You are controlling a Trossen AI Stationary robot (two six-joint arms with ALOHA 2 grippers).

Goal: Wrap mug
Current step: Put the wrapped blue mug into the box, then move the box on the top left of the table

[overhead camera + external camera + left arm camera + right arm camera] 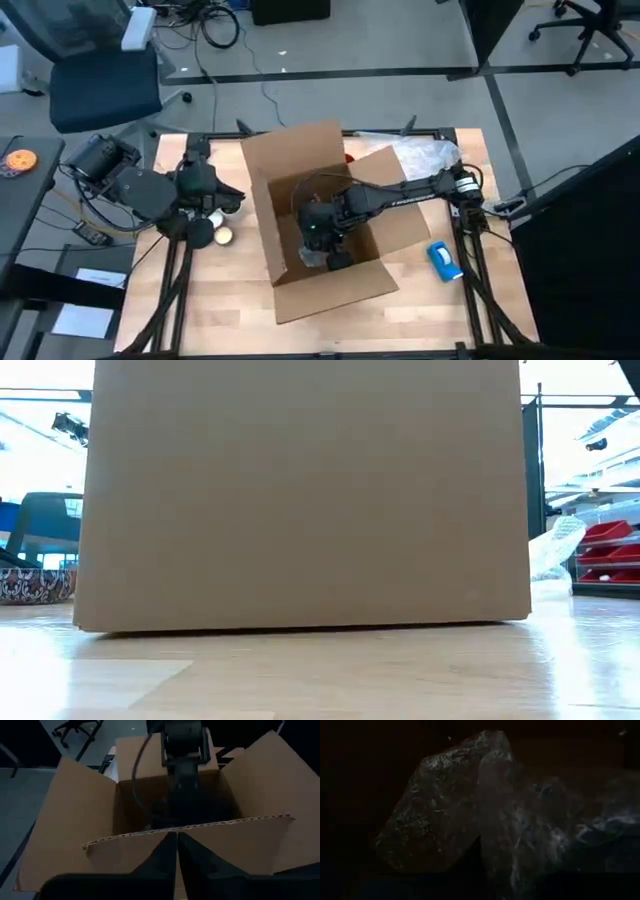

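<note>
An open cardboard box (pixel 320 225) stands in the middle of the table and fills the low view (pixel 300 490). My right arm reaches down into it from the right; its gripper (pixel 325 240) is deep inside, above a crumpled bundle of clear wrap (pixel 450 805) on the box's floor. The mug is hidden; only wrap shows there. My left gripper (pixel 176 851) is shut and empty, level at the box's left wall (pixel 190 845), pointing right. My left gripper points its shut fingertips at the outside of the box's left wall (pixel 150 847). I cannot tell whether they touch it.
Two small white round things (pixel 218 226) lie just left of the box, beside my left arm. A blue packet (pixel 445 260) lies on the table to the right. Loose clear wrap (pixel 425 155) lies behind the box at the far right.
</note>
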